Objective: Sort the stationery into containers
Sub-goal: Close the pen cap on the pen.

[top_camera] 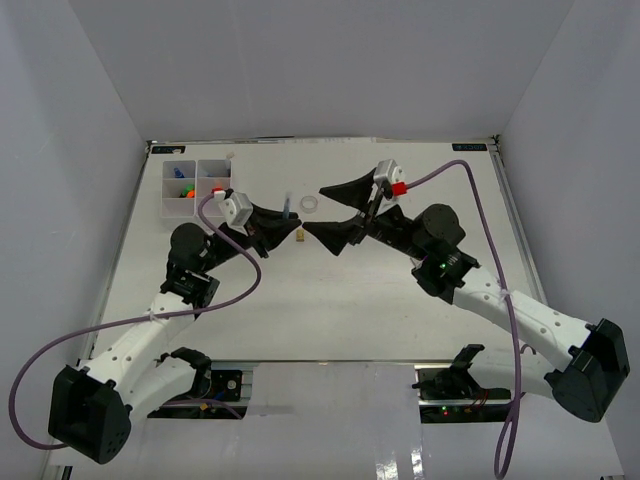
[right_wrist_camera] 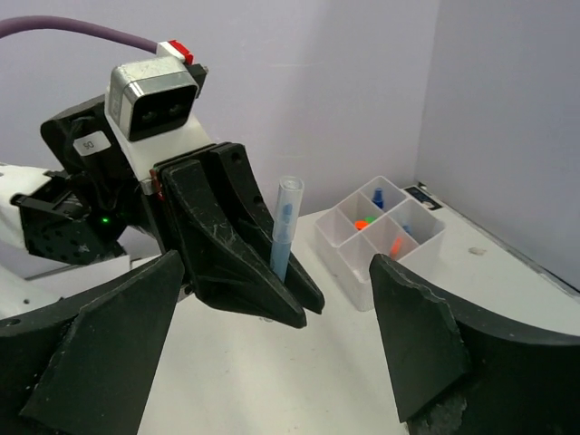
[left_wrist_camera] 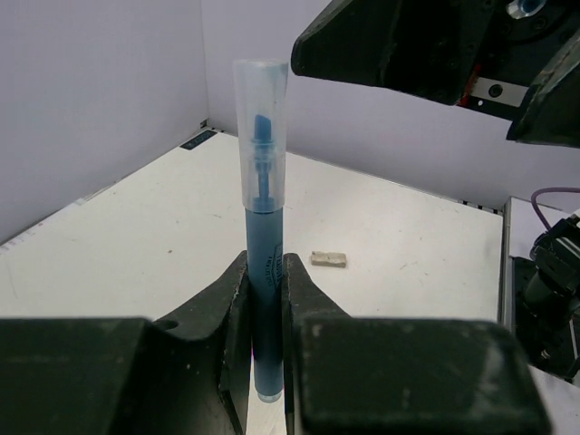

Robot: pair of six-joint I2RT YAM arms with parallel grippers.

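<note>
- Left gripper (left_wrist_camera: 265, 304): claw clamped on the blue pen (left_wrist_camera: 264, 272), with both fingers tight against the lower barrel.
- The pen stands upright in that grip, clear cap on top and the blue tip visible through it. Its bottom end pokes out below the fingers.
- Right gripper (top_camera: 312, 210): claw spread wide and holding nothing. In the right wrist view its two fingers (right_wrist_camera: 100, 349) sit far apart at the frame edges, with the pen and the left claw in the gap beyond them.
- The right fingertips point at the pen from the right and sit near it, with no contact visible. In the left wrist view they hang up behind the cap.
- Pen location: mid-table towards the back, right of the organiser tray (top_camera: 196, 186) and not in any compartment. I can't tell whether its lower end touches the table (top_camera: 400, 300).
- The tray sits at the back-left of the table. Green and orange bits show in its left column, something blue in the right column. The right wrist view also shows orange and blue pieces in separate compartments, too small to name.
- Tape ring (top_camera: 310, 204): flat on the table just right of the pen, between the right fingertips as seen from above.
- Brass clip (top_camera: 300, 236): on the table just in front of the left claw tips, loose.
- A small pale piece (left_wrist_camera: 328, 259) lies on the table beyond the pen. It is not that clip.
</note>
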